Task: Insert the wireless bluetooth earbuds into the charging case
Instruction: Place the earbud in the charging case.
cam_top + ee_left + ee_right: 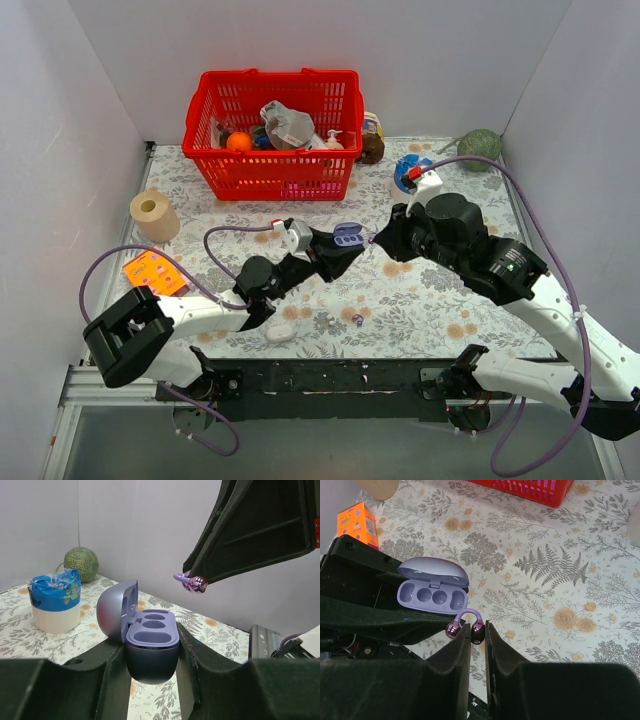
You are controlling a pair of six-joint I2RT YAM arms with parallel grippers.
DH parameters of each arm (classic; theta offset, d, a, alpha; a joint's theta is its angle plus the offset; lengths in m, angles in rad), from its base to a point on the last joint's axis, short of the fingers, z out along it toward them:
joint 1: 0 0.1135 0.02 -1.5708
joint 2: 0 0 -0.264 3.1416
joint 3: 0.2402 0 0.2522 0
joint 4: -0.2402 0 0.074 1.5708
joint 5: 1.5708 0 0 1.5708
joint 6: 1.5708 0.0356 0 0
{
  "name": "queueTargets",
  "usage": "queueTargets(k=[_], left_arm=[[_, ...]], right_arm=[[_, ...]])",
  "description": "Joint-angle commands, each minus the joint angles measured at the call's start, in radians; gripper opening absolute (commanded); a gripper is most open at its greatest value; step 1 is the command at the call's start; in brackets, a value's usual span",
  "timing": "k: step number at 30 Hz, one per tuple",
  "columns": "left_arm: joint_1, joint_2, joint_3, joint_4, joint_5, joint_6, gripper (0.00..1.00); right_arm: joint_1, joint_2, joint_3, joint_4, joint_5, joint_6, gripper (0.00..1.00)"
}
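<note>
My left gripper [338, 247] is shut on the open lavender charging case [348, 235] and holds it above the table. In the left wrist view the case [151, 647] sits between the fingers [210, 670], lid up, its wells empty. My right gripper [380, 238] is shut on one bead of a purple clip-shaped earbud [465, 622], just right of the case [432, 587]. The earbud also shows at the right finger's tip in the left wrist view [192, 582]. A second small purplish earbud [357, 320] lies on the cloth near the front.
A red basket [272, 130] full of items stands at the back. A paper roll [154, 214] and an orange box [154, 272] lie at the left. A blue-white cup [410, 170], a brown bottle [372, 140] and a green melon [480, 145] stand at the back right. A white object [283, 330] lies near the front.
</note>
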Motion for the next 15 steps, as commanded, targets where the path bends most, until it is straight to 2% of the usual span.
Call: queueTargets(k=[1, 10, 15], left_arm=[[0.004, 0.012, 0.038, 0.059, -0.015, 0.02, 0.0], [0.003, 0.052, 0.049, 0.117, 0.039, -0.031, 0.0], [0.004, 0.094, 0.064, 0.204, 0.071, -0.087, 0.0]], right_arm=[[0.012, 0.025, 0.046, 0.051, 0.007, 0.01, 0.01], [0.016, 0.057, 0.054, 0.069, 0.009, 0.006, 0.01], [0.016, 0.062, 0.123, 0.029, 0.028, 0.003, 0.01]])
